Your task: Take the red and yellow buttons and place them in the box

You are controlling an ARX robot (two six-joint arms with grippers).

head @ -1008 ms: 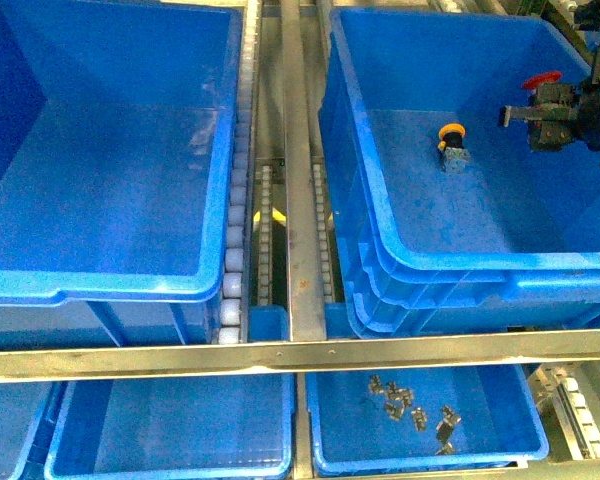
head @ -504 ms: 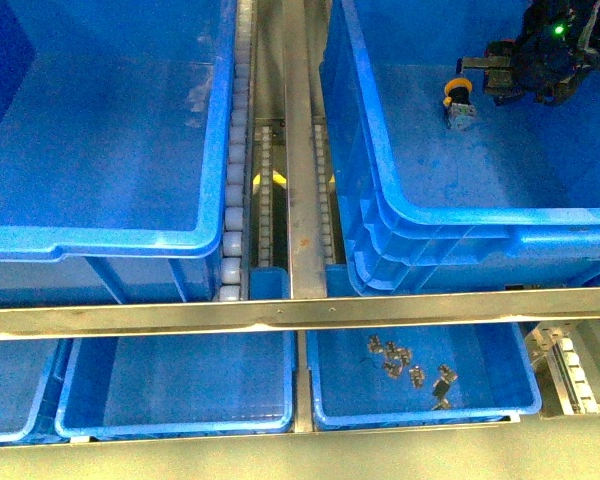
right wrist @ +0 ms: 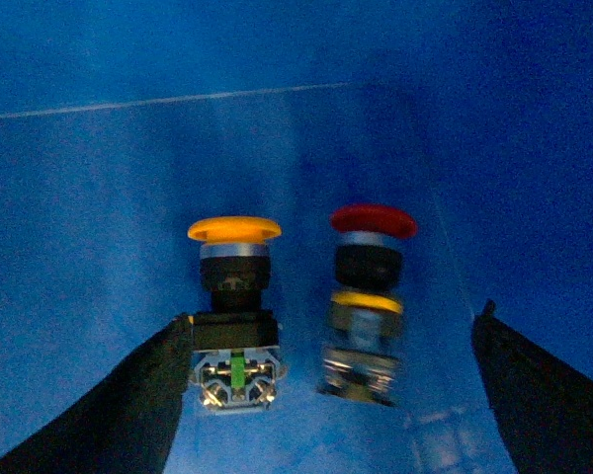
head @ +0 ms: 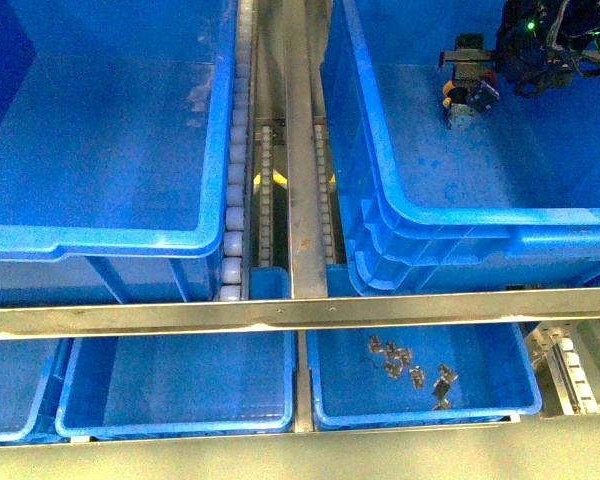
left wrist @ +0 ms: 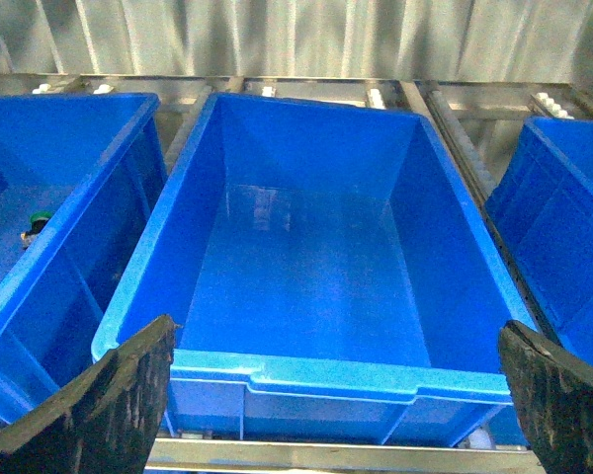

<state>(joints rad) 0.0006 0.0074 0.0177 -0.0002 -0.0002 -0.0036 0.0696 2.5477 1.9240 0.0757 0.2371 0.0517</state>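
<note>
The box (head: pixel 460 215), a deep blue tote nested in others, stands at the right. On its floor lies a yellow button (head: pixel 450 93), and the red button (head: pixel 483 95) is right beside it. My right gripper (head: pixel 470 72) hangs open just above them. In the right wrist view the yellow button (right wrist: pixel 233 230) rests by one finger. The red button (right wrist: pixel 373 222) is blurred, loose between the open fingers (right wrist: pixel 128 405) of my right gripper (right wrist: pixel 334 316). My left gripper (left wrist: pixel 336 415) is open and holds nothing. It faces an empty blue tote (left wrist: pixel 306 370).
A single large blue tote (head: pixel 100 240) fills the left. A roller track (head: pixel 235 200) and a metal rail (head: pixel 300 310) run between the totes. Below are shallow blue trays, one holding several small metal parts (head: pixel 410 375). A green-capped button (left wrist: pixel 40 219) lies in a neighbouring tote.
One second ago the red button was at my right gripper, apart from the yellow one. The gripper has moved over to the yellow button, and the red one is now loose beside it.
</note>
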